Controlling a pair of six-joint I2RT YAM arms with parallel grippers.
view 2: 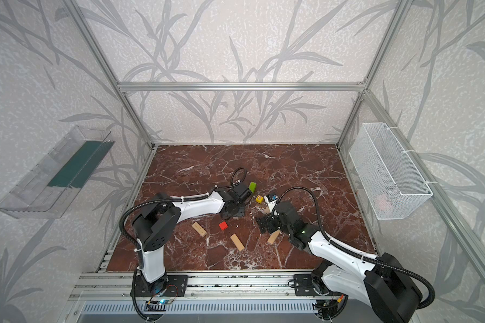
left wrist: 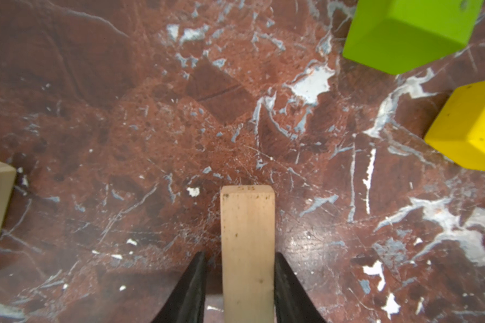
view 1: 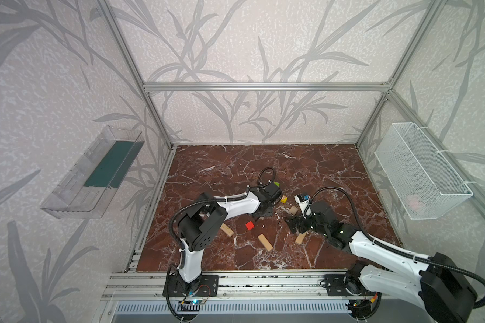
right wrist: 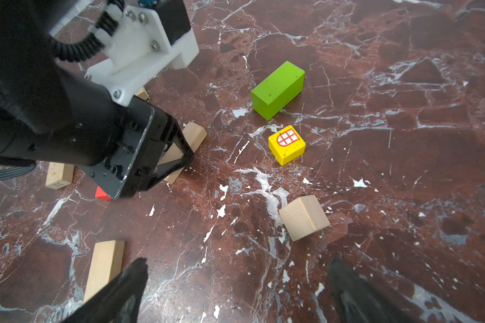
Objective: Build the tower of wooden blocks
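No tower shows; the wood blocks lie singly on the marble table (view 1: 235,167). My left gripper (left wrist: 241,254) points down at a pale plank (left wrist: 247,223) lying flat between its jaws, open, with a gap on one side. Beyond it sit the lime-green bar (view 1: 276,184) (right wrist: 277,89) and the yellow cube (view 2: 259,198) (right wrist: 286,144). The red cube (view 1: 250,225) lies nearer the front, with planks (view 1: 226,230) (view 1: 265,242) (view 1: 300,238) around it. My right gripper (right wrist: 238,261) hovers open and empty near the small plain piece (right wrist: 304,217).
A clear plastic tray (view 1: 93,173) hangs on the left wall and a white wire basket (view 1: 420,170) on the right wall. Aluminium frame posts edge the table. The two arms' heads stand close together mid-table.
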